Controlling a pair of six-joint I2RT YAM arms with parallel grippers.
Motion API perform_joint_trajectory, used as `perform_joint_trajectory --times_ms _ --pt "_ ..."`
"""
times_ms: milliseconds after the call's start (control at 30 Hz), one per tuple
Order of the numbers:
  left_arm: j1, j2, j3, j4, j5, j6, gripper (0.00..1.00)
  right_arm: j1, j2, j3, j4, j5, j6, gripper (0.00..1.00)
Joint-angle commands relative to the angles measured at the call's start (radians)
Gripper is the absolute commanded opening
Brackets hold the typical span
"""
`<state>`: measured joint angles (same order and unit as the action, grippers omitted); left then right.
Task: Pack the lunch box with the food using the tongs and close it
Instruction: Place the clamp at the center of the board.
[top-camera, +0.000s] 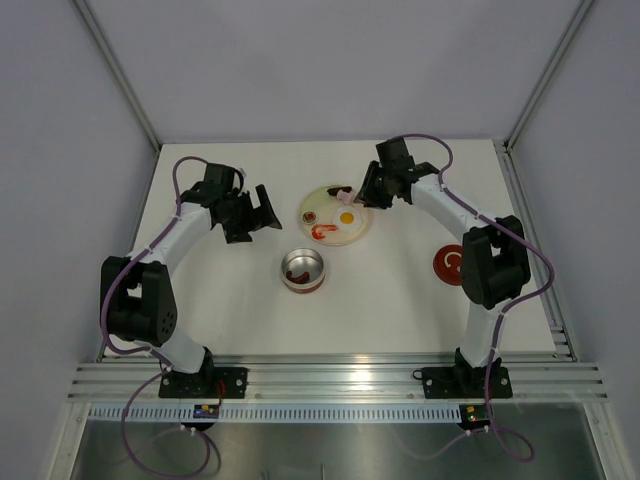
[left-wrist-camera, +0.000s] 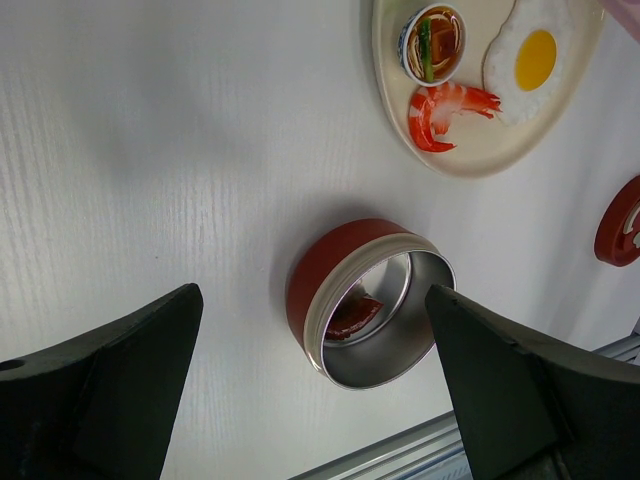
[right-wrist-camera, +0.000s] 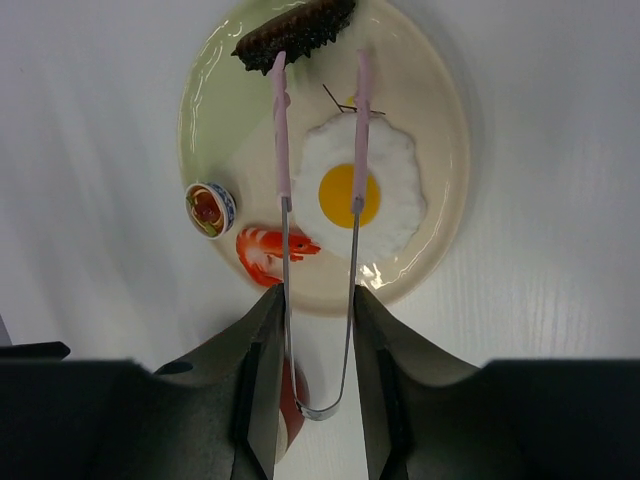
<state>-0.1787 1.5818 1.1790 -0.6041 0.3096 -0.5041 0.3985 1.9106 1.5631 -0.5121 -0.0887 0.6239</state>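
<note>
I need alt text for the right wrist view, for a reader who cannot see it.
The right gripper holds pale pink tongs out over a pale plate, their tips apart near a dark brown food piece. A fried egg, a red shrimp and a tiny bowl also lie on the plate.

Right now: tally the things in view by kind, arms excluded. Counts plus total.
tin: 1
red lid: 1
plate: 1
tongs: 1
food pieces: 5 (fried egg, shrimp, small bowl, dark piece, red-brown piece in the tin)
total: 9
</note>
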Motion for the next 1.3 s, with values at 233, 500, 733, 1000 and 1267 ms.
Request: perform_joint_trajectory --times_ms 233,500,733,1000,1267 --pt "-0.004 -0.002 0.028 0.0 -0.006 0.021 0.99 -0.003 -0.107 -0.049 0.084 0.021 0.023 0.31" --pt "-0.004 0.001 0.028 0.001 -0.006 0.018 0.99 -0.004 -0.116 -0.008 0.075 0.029 0.002 0.07" --pt "-0.004 -0.002 0.027 -0.005 -0.015 0.018 0.99 -0.004 -0.033 0.092 0.081 0.056 -0.006 0.0" --pt "-0.004 -0.003 0.034 -0.013 -0.017 0.022 0.99 -0.006 0.096 0.187 0.047 0.021 -0.016 0.0" --pt "-0.004 0.004 0.036 -0.006 -0.007 0.022 0.99 -0.003 0.033 0.088 0.055 -0.016 -0.024 0.0"
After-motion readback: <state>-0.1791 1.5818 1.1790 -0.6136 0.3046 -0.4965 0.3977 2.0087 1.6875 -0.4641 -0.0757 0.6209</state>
